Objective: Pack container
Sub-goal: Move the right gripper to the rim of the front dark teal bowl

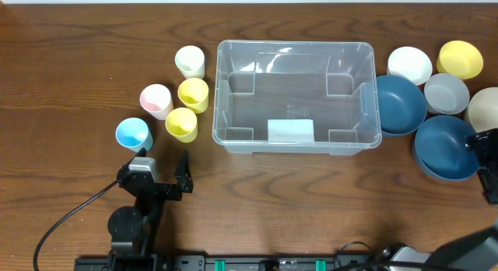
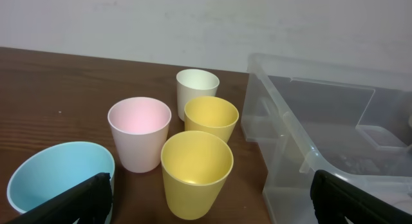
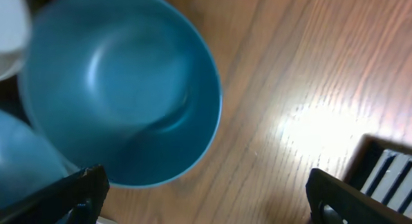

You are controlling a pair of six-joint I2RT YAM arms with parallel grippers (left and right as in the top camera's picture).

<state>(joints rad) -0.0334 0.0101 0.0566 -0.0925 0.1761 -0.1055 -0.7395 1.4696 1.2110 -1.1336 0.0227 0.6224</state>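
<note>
Left gripper [image 1: 163, 166]: we have it spread wide and empty, well above the table [image 1: 70, 61], just in front of the cups.
Right gripper [image 3: 206, 197]: also wide open with nothing in it, hovering above the nearer blue bowl [image 3: 122, 89].
Container [image 1: 220, 92]: mid-table between the two groups, upright, lidless and empty, with its white label [image 1: 290, 131] on the near side.
Cups: five stand to its left, close together. The blue cup [image 1: 132, 135] is nearest our left fingers and a yellow cup [image 1: 181, 124] is just beside it.
Bowls: six lie to its right, and the farther blue bowl [image 1: 399, 103] appears to touch the container's wall.
Risk, left: we judge that a wide jaw closing in this tight cluster could tip a neighbouring cup.
Risk, right: the bowl's smooth, curved rim may slip from a two-finger pinch, and dragging it could shove the bowls beside it.
</note>
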